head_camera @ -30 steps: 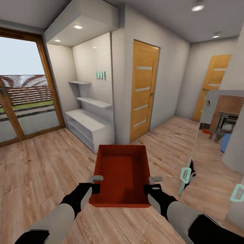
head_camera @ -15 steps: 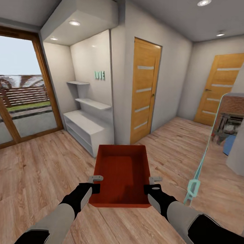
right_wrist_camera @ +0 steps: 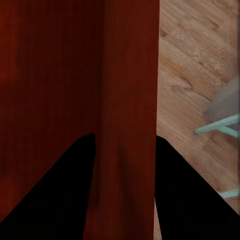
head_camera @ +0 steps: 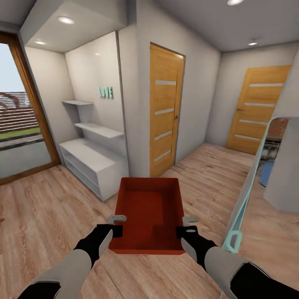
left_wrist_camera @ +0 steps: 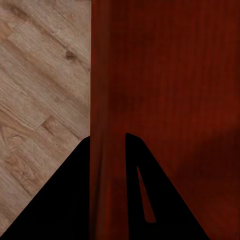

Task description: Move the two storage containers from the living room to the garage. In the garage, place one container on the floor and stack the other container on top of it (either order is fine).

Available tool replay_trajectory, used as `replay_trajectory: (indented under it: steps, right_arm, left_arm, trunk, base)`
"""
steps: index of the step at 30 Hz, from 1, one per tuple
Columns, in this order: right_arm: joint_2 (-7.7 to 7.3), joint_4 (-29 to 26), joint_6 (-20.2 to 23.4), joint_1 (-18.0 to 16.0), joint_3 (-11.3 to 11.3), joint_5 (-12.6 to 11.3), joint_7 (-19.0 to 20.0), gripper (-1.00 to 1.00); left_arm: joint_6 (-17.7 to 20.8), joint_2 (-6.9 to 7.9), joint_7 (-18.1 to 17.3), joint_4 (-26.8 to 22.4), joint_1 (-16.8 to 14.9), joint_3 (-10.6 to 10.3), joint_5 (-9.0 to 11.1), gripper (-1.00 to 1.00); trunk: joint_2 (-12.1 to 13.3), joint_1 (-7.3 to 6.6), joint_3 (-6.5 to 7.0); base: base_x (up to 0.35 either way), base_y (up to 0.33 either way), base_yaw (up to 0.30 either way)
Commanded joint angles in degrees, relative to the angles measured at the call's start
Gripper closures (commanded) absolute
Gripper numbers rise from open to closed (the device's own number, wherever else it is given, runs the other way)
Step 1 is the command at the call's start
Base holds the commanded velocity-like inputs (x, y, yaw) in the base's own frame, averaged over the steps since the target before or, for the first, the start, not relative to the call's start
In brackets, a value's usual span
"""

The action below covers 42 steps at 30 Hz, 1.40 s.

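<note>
Everything has slid left since the earlier frame as the head camera swings right; nothing else moves. Left pincer (head_camera: pixel 117 224) and right pincer (head_camera: pixel 190 224) each clench a side wall of the bin (head_camera: pixel 150 209), carried at 6 o'clock above the wood floor (head_camera: pixel 41 216), doors (head_camera: pixel 165 110) at 12.

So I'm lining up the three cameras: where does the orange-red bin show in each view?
Head view: the storage container sits low in the middle, between the left end effector and right end effector.
Left wrist view: its wall runs between the fingers.
Right wrist view: its wall does likewise.
Shared landmark: the wood-plank floor.
</note>
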Motion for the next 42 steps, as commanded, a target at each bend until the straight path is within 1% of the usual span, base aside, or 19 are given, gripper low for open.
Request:
replay_trajectory:
  steps: [1, 31, 42]
  right_arm:
    - [-0.01, -0.68, 0.49, -0.07, -0.78, 0.27, -0.32, 1.00]
    - [-0.09, -0.68, 0.49, -0.07, -0.78, 0.27, -0.32, 1.00]
    - [-0.05, -0.68, 0.49, -0.07, -0.78, 0.27, -0.32, 1.00]
  left_arm:
    - [0.38, 0.01, 0.50, -0.03, 0.00, 0.13, -0.07, 1.00]
    - [0.38, 0.05, 0.51, -0.03, 0.00, 0.13, -0.05, 1.00]
    - [0.38, 0.05, 0.52, -0.03, 0.00, 0.13, -0.06, 1.00]
  trunk:
    - [-0.13, 0.07, -0.13]
    - [-0.13, 0.07, -0.13]
    - [-0.13, 0.07, -0.13]
  base:
    - [0.322, 0.000, -0.096]
    - [0.322, 0.000, -0.007]
    - [0.322, 0.000, -0.179]
